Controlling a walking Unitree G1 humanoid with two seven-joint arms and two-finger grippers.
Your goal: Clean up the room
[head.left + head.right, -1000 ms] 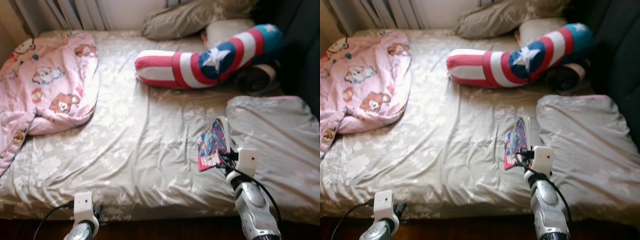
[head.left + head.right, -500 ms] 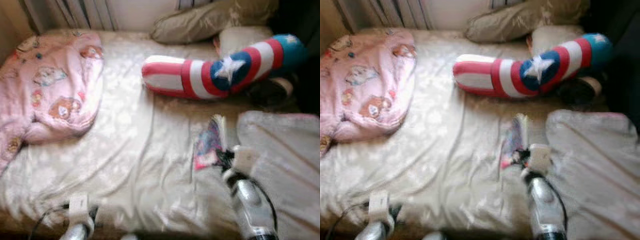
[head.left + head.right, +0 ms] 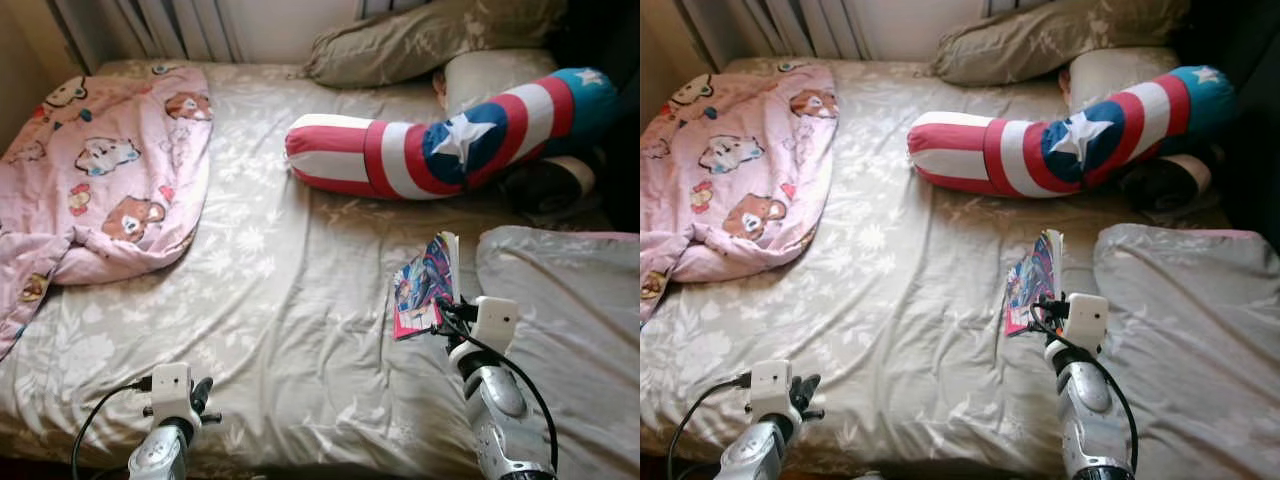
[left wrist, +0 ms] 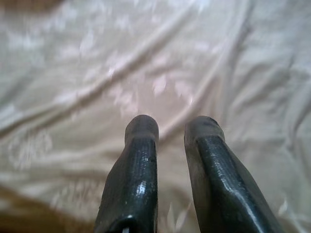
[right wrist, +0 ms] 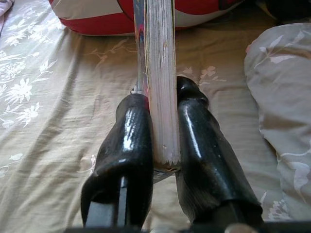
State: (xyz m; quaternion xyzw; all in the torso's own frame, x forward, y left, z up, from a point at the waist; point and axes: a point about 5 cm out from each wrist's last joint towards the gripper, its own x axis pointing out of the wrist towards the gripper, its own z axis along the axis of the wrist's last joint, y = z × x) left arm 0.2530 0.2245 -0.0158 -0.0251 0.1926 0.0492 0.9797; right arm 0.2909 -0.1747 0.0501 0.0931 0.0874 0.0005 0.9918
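A bed (image 3: 300, 290) with a beige flowered sheet takes up most of the scene, its near edge at the robot's arms. Along the far side stands a pale wall with a grey curtain at the far left. A pink blanket (image 3: 90, 190) printed with bears lies bunched on the far left of the bed. At the far right, a long bolster (image 3: 440, 140) in red and white stripes with a white star on blue lies across the sheet, with a beige pillow (image 3: 430, 40) behind it and a second, smaller pillow (image 3: 495, 75) beside that. A grey duvet (image 3: 560, 330) covers the near right corner.

The right gripper (image 5: 163, 141) is clenched on a book (image 3: 425, 290), which sits just left of the duvet, about midway between the bolster and the near edge. The eye views show its bright cover tilted up off the sheet. The right wrist view shows what they do not: the book is edge-on, its pale page block pinched between the two black fingers (image 5: 129, 145), with the bolster beyond.

The left gripper (image 4: 170, 131) is held up at the near left edge. In the left wrist view its fingers are slightly apart with nothing between them, the creased sheet lying beyond.
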